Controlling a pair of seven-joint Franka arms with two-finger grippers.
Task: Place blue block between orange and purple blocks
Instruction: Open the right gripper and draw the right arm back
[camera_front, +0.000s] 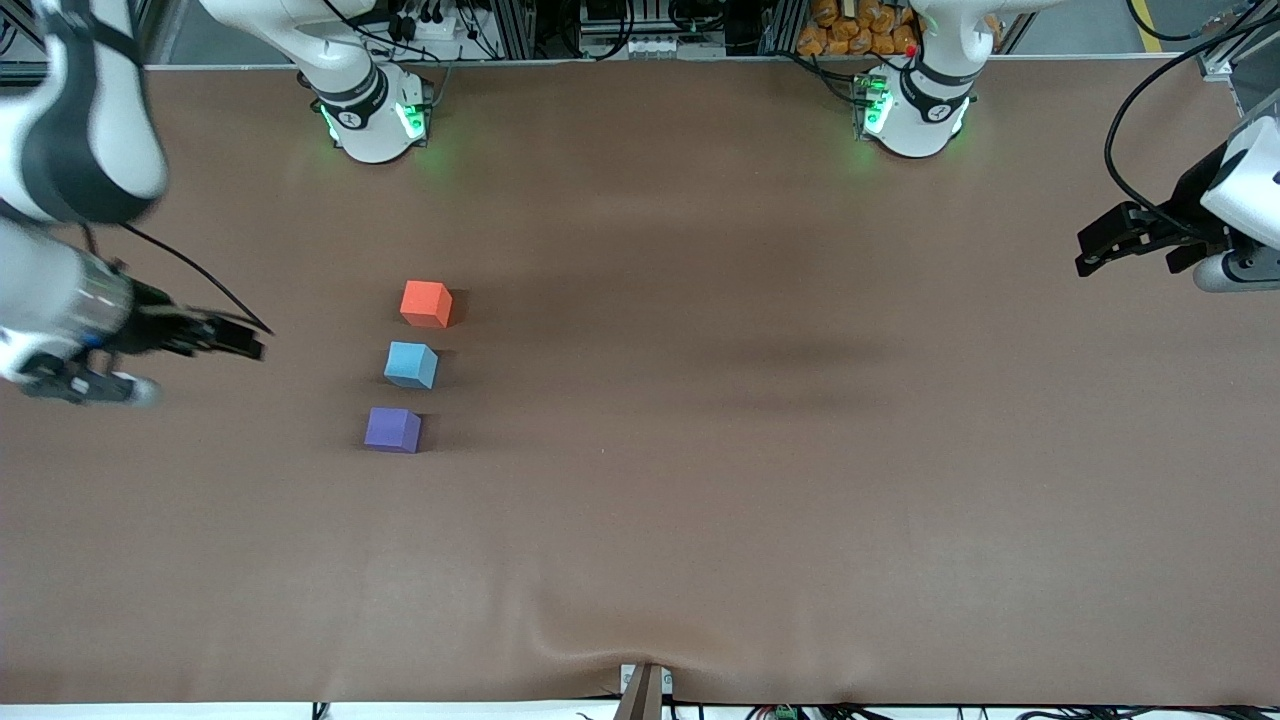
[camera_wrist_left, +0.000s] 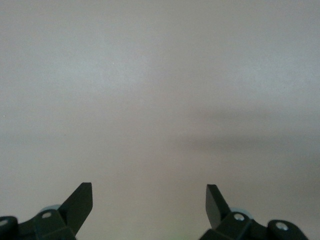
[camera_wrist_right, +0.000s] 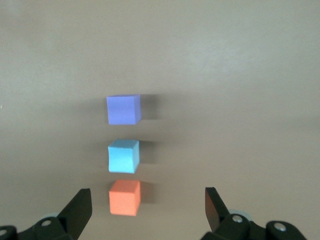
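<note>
Looking across the brown bench (camera_front: 760, 520), I see my three cubes standing in a short row, and I place everything by the blue block (camera_front: 411, 364). It sits on the bench in the middle of that row: the orange block (camera_front: 426, 303) is just beside it, farther from the front camera, and the purple block (camera_front: 392, 429) is just beside it, nearer to that camera. None of the three touch, with a small gap on each side of the blue one. By my judgement the placing is already done, so what is left for me is to keep clear of the row.

My right fingers (camera_front: 245, 340) are the closer pair, over bare bench toward the right arm's end of the table from the blue block, spread wide with nothing between them (camera_wrist_right: 147, 200). Nothing stands between them and the row.

My left fingers (camera_front: 1100, 245) wait well apart from the blue block, at the left arm's end of the table, also spread wide and holding nothing (camera_wrist_left: 150, 200), with only bare bench below them.
</note>
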